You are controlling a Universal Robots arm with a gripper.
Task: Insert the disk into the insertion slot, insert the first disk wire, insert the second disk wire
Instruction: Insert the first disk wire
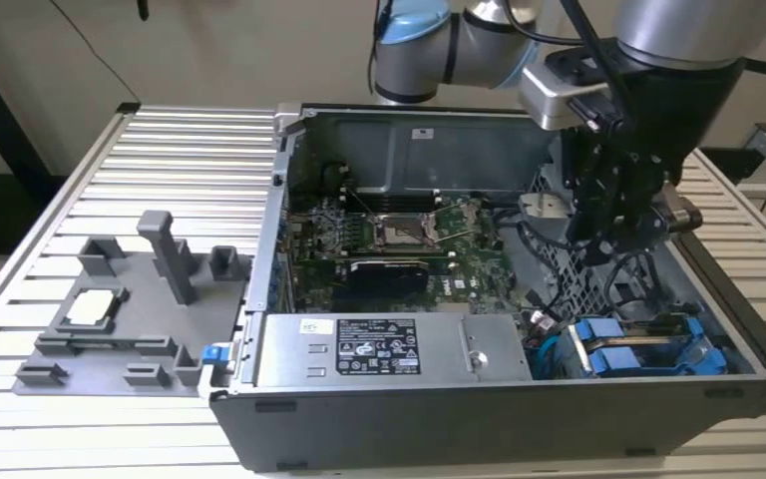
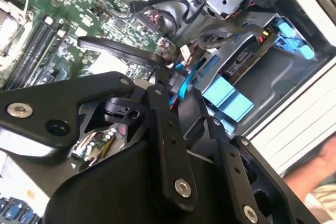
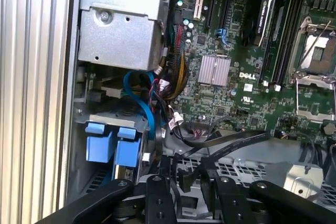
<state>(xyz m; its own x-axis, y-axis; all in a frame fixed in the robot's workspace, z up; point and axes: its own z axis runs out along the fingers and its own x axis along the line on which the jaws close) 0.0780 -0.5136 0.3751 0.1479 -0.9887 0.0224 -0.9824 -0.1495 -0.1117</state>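
Blue-framed disk near the pincer

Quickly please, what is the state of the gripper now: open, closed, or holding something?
Gripper: part open; it hangs over the open computer case, near the blue carriers.

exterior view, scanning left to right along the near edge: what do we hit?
grey fixture plate → silver power supply box → blue disk carrier
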